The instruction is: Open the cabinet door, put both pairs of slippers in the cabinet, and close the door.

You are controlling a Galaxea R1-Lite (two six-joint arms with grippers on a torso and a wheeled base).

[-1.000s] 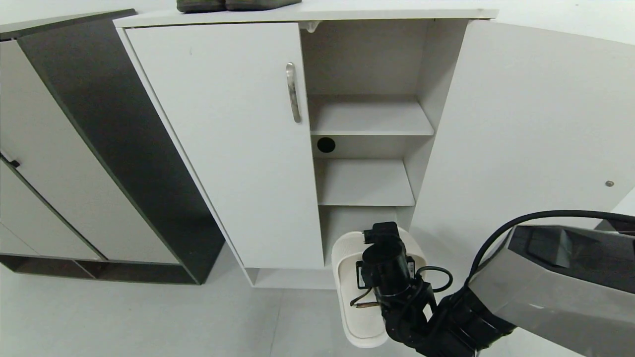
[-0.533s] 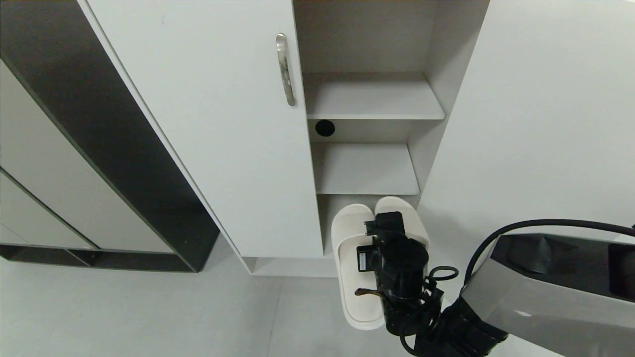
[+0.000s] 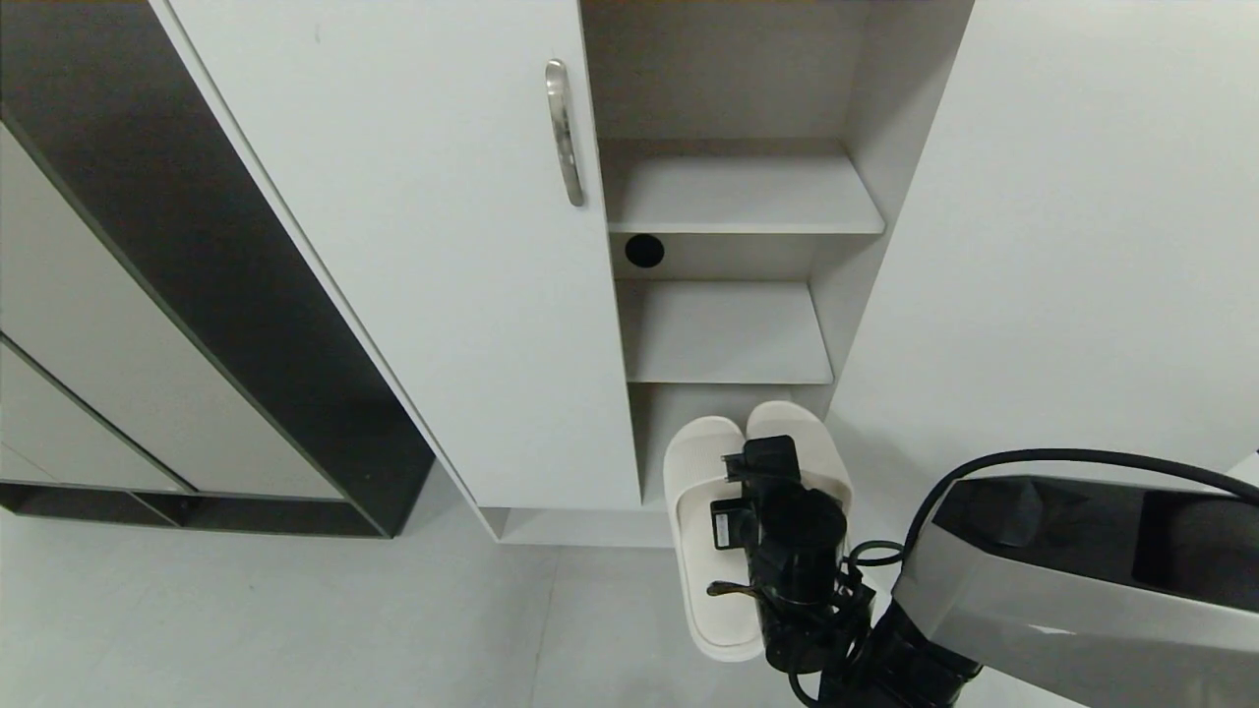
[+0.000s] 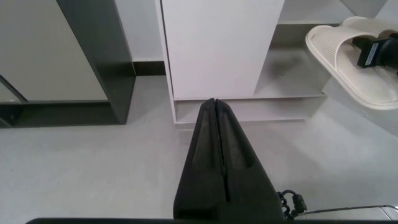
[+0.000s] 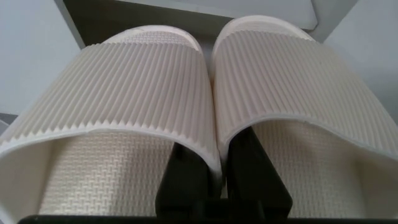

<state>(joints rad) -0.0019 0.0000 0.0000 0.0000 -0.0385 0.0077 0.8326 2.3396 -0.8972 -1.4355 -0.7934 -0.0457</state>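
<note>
Since half a second before, the right gripper [image 5: 216, 158] and its load had slipped slightly lower in the head view, while the cabinet [image 3: 848, 295] hardly shifted. The larger jump a full second back was the camera's own.

Nearest, at the lower middle of the head view, that pincer was clamped on the pair of cream slippers [image 3: 700, 462]. Its fingers pinched the two inner strap edges together, so both slippers hung side by side with their toes toward the cabinet. The toes sat just at the mouth of the bottom compartment [image 3: 689, 405], not yet inside. In the left wrist view, the left gripper [image 4: 214, 109] hung over the floor [image 3: 295, 619] with its fingers pressed together and nothing between them.

Beyond, two bare shelves [image 3: 723, 334] climbed the open right half. The open door [image 3: 1033, 246] filled the right of the frame, and the closed door [image 3: 423, 246] with its handle [image 3: 561, 133] stood left of centre.

The step in hand looked like stowing the first pair. The next move likely called for pushing the slippers level into the bottom compartment, clear of the shelf edge above, then letting go. The second pair and the door closing would remain.
</note>
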